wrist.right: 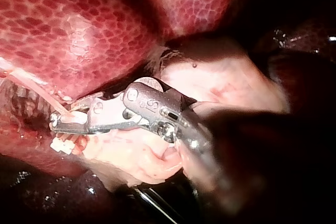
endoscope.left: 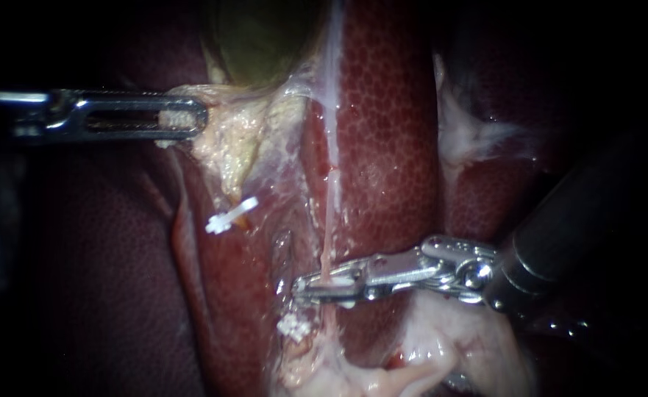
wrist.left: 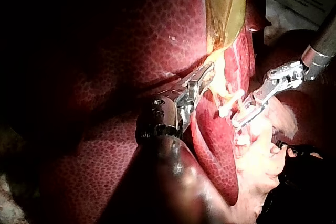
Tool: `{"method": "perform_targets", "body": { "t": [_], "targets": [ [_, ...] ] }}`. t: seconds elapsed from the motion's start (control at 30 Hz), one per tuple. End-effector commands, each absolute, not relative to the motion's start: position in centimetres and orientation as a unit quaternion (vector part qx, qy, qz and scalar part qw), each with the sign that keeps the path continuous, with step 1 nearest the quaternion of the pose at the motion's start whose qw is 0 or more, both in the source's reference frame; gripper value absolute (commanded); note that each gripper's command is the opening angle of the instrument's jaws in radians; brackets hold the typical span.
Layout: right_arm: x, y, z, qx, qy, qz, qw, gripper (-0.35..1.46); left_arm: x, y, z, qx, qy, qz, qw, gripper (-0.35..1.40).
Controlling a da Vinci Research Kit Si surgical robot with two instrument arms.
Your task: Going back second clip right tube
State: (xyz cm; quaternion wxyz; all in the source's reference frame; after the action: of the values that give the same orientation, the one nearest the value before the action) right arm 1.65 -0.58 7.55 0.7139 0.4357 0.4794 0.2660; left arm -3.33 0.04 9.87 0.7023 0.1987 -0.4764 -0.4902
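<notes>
The second clip point(endoscope.left: 340, 279) sits lower centre, lying left-to-right across the right tube point(endoscope.left: 329, 239), which runs top to bottom. The end effector of the right instrument point(endoscope.left: 299, 289) is narrow, closed on that clip, probably seating it. Upper left, the end effector of the left instrument point(endoscope.left: 202, 117) grips pale tissue point(endoscope.left: 224, 140), apparently stretching the tube straight for clipping.

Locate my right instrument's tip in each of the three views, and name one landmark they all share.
Endoscope view: the right instrument has its tip low and central, at a thin tube; the shaft enters from the right.
Left wrist view: right instrument ahead of the left instrument, tip near a white clip.
Right wrist view: right instrument, tip at the same tube.
Shared landmark: the pale tissue under it.
</notes>
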Motion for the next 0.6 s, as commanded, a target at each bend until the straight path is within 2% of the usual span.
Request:
{"method": "perform_targets", "body": {
  "t": [0.03, 0.37, 0.4, 0.53, 0.6],
  "targets": [
    [1.65, -0.58, 7.56, 0.436, 0.479, 0.265, 0.714, -0.35, -3.33, 0.04, 9.87, 0.199, -0.476, -0.490, 0.702, -0.35],
    [1.65, -0.57, 7.56, 0.435, 0.481, 0.266, 0.713, -0.32, -3.33, 0.04, 9.87, 0.199, -0.476, -0.490, 0.702, -0.35],
    [1.65, -0.57, 7.55, 0.430, 0.484, 0.271, 0.713, -0.10, -3.33, 0.04, 9.87, 0.199, -0.476, -0.490, 0.702, -0.35],
    [1.69, -0.49, 7.52, 0.418, 0.489, 0.275, 0.715, 0.40, -3.33, 0.04, 9.87, 0.199, -0.476, -0.490, 0.702, -0.35],
    [1.70, -0.42, 7.50, 0.410, 0.494, 0.268, 0.718, 0.51, -3.33, 0.04, 9.87, 0.199, -0.476, -0.490, 0.702, -0.35]
  ]
}}
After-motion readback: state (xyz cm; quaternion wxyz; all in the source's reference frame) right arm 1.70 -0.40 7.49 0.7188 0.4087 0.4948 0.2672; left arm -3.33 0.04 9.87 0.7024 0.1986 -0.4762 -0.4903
